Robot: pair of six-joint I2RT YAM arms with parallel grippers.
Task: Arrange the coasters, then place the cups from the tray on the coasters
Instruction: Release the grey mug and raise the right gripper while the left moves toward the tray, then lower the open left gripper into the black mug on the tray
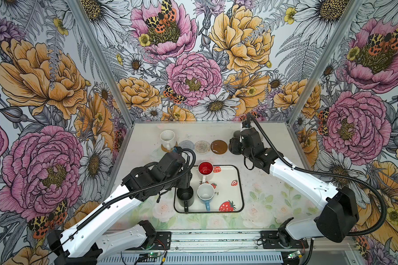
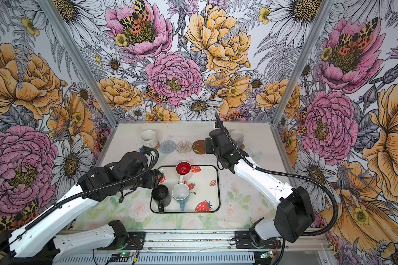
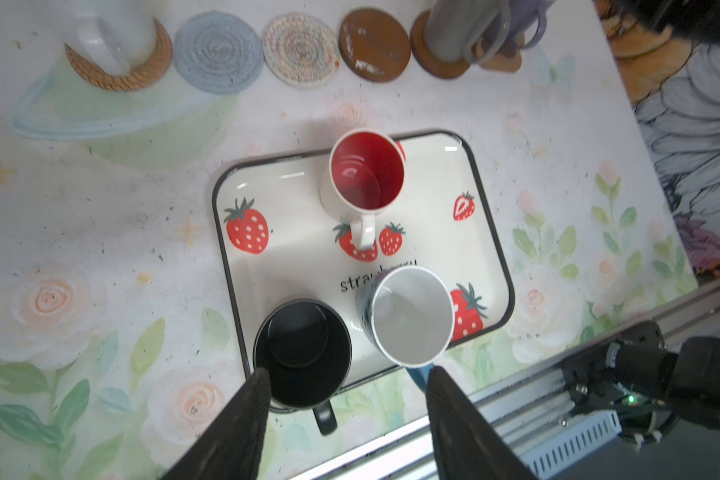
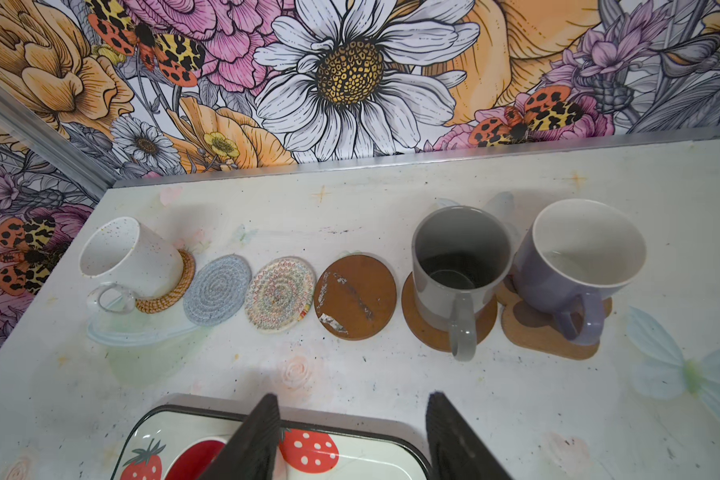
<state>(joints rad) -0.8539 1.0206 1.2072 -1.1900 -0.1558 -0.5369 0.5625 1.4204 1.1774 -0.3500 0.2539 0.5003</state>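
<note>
Along the back runs a row of coasters. The white cup [image 4: 129, 253] stands on the rattan coaster [image 4: 175, 295]. The blue-grey coaster [image 4: 217, 289], the beaded coaster [image 4: 279, 295] and a brown disc [image 4: 355, 297] lie bare. A grey cup [image 4: 460, 257] sits on the second brown disc [image 4: 425, 328], and the lavender cup [image 4: 578, 257] on the paw coaster [image 4: 549, 340]. The tray [image 3: 292, 199] holds the red-inside cup [image 3: 366, 174], black cup [image 3: 302, 353] and light blue cup [image 3: 410, 311]. My left gripper [image 3: 348, 374] hangs open above the black cup. My right gripper [image 4: 352, 399] is open over the tray's far rim.
Floral walls close in the table at the back and on both sides. A metal rail [image 1: 216, 238] with the arm bases runs along the front edge. The left arm [image 1: 161, 174] covers the tray's left side in both top views.
</note>
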